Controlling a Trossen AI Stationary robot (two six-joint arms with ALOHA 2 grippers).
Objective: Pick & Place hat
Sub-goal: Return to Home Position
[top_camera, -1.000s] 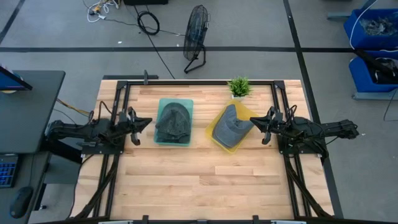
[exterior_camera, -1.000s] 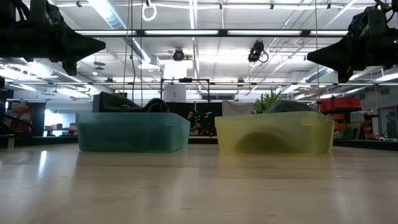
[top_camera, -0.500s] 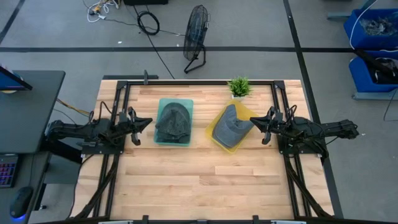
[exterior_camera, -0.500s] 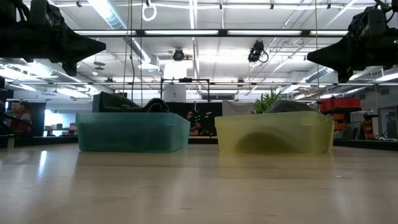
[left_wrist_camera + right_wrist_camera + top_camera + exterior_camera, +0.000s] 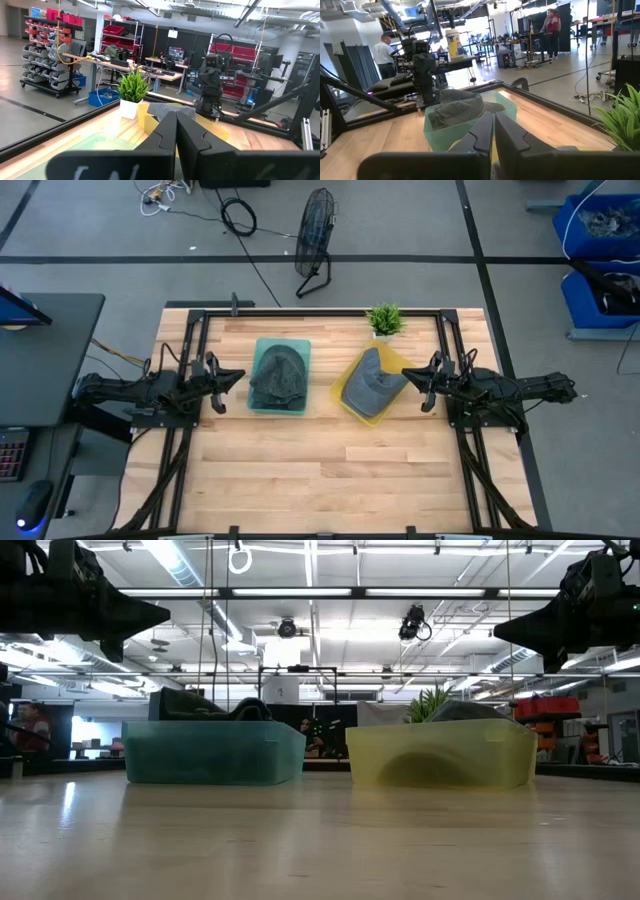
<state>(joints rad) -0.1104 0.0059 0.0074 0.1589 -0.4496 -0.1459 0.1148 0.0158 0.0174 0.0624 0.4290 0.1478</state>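
Lower table point(image 5: 320, 470) bare, I pass freely. Upper centre blocked: blue bin point(image 5: 281, 343), yellow bin point(image 5: 397, 359), plant point(image 5: 384, 319).

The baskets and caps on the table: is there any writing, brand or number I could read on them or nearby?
None can be read.
Teal basket, yellow basket: plain walls.
Cap in teal basket, cap in yellow one: no logo shows.
White tub in the room behind: label too blurred to read.

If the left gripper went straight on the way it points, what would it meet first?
Probably nothing near: the left gripper sits higher than the teal plastic basket and its dark cap; farther on, perhaps the right gripper.
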